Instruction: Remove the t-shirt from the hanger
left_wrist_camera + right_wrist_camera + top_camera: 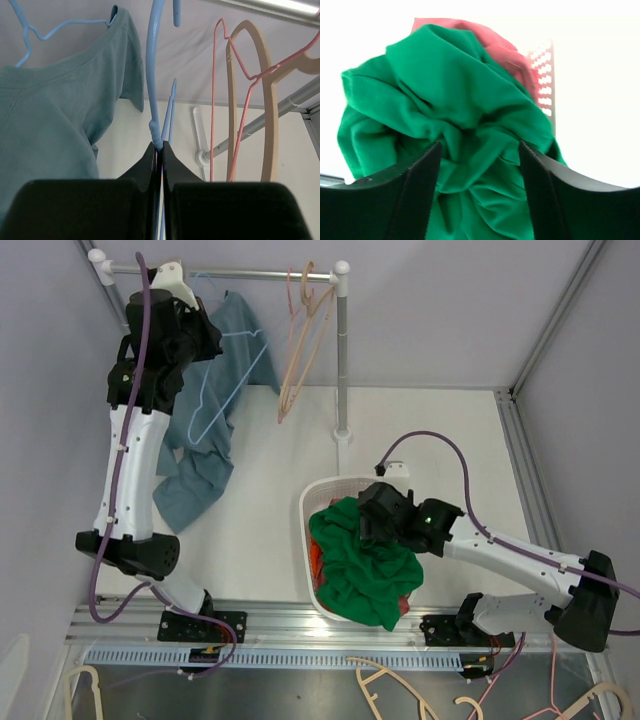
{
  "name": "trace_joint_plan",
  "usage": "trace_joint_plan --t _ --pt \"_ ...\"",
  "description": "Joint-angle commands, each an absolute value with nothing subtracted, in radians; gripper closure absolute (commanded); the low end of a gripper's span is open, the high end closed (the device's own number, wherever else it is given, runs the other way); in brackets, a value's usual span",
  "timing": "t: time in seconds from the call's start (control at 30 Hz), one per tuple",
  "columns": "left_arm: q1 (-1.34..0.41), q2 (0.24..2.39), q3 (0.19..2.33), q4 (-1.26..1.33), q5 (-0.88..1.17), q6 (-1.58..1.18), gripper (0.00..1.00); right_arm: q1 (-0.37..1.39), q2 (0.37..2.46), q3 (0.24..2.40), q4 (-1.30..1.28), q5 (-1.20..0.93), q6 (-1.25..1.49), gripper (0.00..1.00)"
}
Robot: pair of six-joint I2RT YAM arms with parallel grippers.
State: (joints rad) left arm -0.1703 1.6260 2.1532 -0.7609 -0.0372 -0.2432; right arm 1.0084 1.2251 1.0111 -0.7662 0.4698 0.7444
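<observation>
A teal t-shirt (205,440) hangs from a light blue wire hanger (215,405) on the rail at the back left, and its lower part drapes down toward the table. My left gripper (197,332) is raised at the rail. In the left wrist view it (161,146) is shut on the blue hanger (154,75), with the t-shirt (55,115) just to its left. My right gripper (378,520) is open and empty, hovering over a green garment (450,100) in the basket.
A white laundry basket (330,483) holds the green garment (360,560) over a red one (490,45). Pink and beige hangers (300,330) hang on the rail (260,274) beside its upright pole (343,360). Loose hangers (400,685) lie at the near edge.
</observation>
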Motion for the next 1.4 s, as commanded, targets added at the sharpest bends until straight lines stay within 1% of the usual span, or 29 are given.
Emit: trace_joint_plan --t 0.0,0.07,0.17,0.2,0.27,0.3,0.4,0.5,0.6,0.83,0.97,1.0,1.07,1.1,1.13,1.17,1.27,1.33,1.37 --pt "-0.161 1.65 2.279 -0.724 -0.028 -0.204 0.99 1.009 1.19 1.064 -0.865 0.532 0.729 0.3" --pt "-0.16 1.689 2.313 -0.727 -0.026 -0.193 0.99 1.026 1.141 1.074 -0.868 0.564 0.735 0.17" --pt "-0.161 1.698 2.289 -0.643 -0.022 -0.186 0.99 1.042 1.043 1.063 -0.839 0.574 0.729 0.08" --pt "-0.161 1.703 2.287 -0.591 -0.008 -0.181 0.99 1.043 1.02 1.058 -0.831 0.574 0.727 0.07" --pt "-0.16 1.739 2.319 -0.575 0.029 -0.175 0.99 1.049 0.955 1.042 -0.816 0.571 0.729 0.05" --pt "-0.161 1.759 2.38 -0.58 0.056 -0.182 0.99 1.052 0.918 1.032 -0.816 0.571 0.732 0.04" --pt "-0.161 1.838 2.434 -0.589 0.135 -0.199 0.99 1.061 0.875 1.019 -0.819 0.578 0.747 0.03" --pt "-0.17 1.876 2.419 -0.525 0.193 -0.23 0.99 1.08 0.821 0.988 -0.782 0.578 0.736 0.02" --pt "-0.192 1.916 2.428 -0.512 0.199 -0.226 0.99 1.104 0.781 0.96 -0.741 0.58 0.733 0.02" --pt "-0.233 1.956 2.41 -0.506 0.235 -0.184 0.99 1.118 0.784 0.942 -0.724 0.581 0.732 0.01" --pt "-0.242 1.941 2.404 -0.517 0.236 -0.16 0.99 1.12 0.796 0.936 -0.7 0.575 0.727 0.01" --pt "-0.242 1.933 2.398 -0.514 0.241 -0.158 0.98 1.118 0.801 0.936 -0.698 0.575 0.727 0.01" --pt "-0.242 1.895 2.372 -0.508 0.259 -0.144 0.9 1.12 0.813 0.933 -0.69 0.572 0.726 0.01" --pt "-0.239 1.878 2.352 -0.503 0.285 -0.143 0.82 1.12 0.818 0.933 -0.687 0.569 0.723 0.01" --pt "-0.235 1.859 2.341 -0.489 0.31 -0.147 0.65 1.12 0.822 0.933 -0.681 0.568 0.723 0.01" --pt "-0.215 1.82 2.3 -0.48 0.383 -0.164 0.48 1.12 0.83 0.934 -0.68 0.561 0.719 0.01" --pt "-0.167 1.752 2.234 -0.424 0.417 -0.23 0.24 1.12 0.839 0.934 -0.66 0.551 0.71 0.01" --pt "-0.094 1.674 2.169 -0.381 0.461 -0.315 0.06 1.118 0.844 0.937 -0.655 0.54 0.703 0.01" --pt "-0.068 1.648 2.125 -0.342 0.465 -0.34 0.02 1.118 0.847 0.942 -0.65 0.538 0.698 0.0"
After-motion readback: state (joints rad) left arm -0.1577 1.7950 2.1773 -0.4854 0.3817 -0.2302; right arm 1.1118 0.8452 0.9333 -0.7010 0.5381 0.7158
